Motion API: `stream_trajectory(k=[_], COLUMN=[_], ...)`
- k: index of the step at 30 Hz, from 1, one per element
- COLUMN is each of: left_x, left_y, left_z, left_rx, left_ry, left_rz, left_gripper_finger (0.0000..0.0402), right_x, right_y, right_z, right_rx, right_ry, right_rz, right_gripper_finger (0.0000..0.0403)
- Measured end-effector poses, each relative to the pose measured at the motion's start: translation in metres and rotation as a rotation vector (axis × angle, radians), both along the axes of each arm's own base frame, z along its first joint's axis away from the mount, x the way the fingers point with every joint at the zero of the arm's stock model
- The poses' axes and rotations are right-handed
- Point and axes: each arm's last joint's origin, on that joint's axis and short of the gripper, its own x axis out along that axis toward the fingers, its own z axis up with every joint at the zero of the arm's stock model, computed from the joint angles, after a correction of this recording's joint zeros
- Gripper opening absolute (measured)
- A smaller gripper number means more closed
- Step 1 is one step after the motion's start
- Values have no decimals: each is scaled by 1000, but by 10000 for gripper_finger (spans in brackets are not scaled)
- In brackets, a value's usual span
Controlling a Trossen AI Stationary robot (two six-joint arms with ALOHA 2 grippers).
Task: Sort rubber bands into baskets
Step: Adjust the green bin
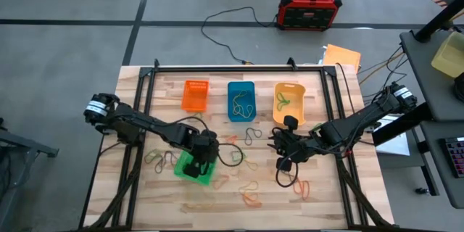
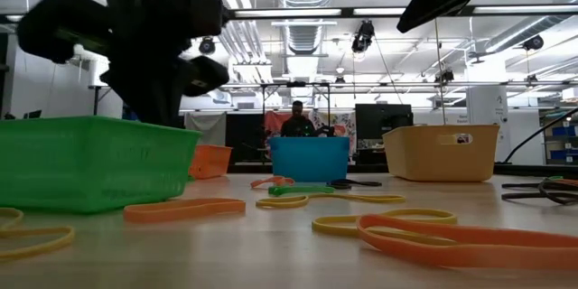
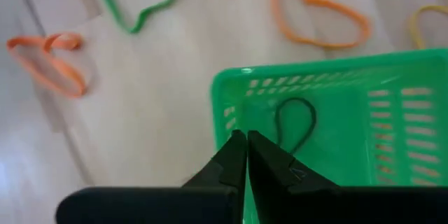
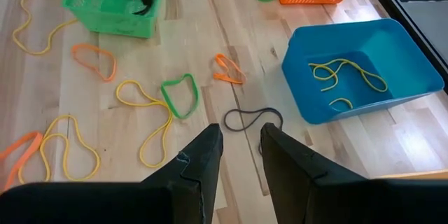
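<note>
Green plastic, the green basket (image 3: 364, 119) sat directly under the left gripper (image 3: 246, 155), jaws pressed together on its rim, one dark band (image 3: 295, 124) inside. The blue basket (image 4: 392, 45) held yellow bands (image 4: 346, 75) beyond the right gripper (image 4: 239, 155), jaws partly open, empty; a dark loop (image 4: 252, 119) lay crosswise on the worktop (image 4: 210, 35) just ahead.

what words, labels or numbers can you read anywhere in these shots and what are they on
None can be read.
Red-and-black box on the floor: its small lit panel is too small to read.
Yellow-orange basket: a small sticker on its wall, too blurred to read.
Back wall of the room: signs too far off to read.
</note>
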Motion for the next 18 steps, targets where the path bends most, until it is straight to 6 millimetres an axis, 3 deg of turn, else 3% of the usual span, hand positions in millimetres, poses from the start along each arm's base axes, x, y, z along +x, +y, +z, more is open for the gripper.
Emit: stream_trajectory(k=[9,18], left_x=[-3,-8], left_y=[12,15], left_z=[-4,12], left_rx=[64,140], left_ry=[54,31], left_rz=[37,17], left_gripper_finger=[0,0], right_x=[0,0], right_y=[0,0], right_z=[0,0], right_rx=[3,2], right_ry=[3,4], right_rz=[-5,-5], right_gripper_finger=[90,91])
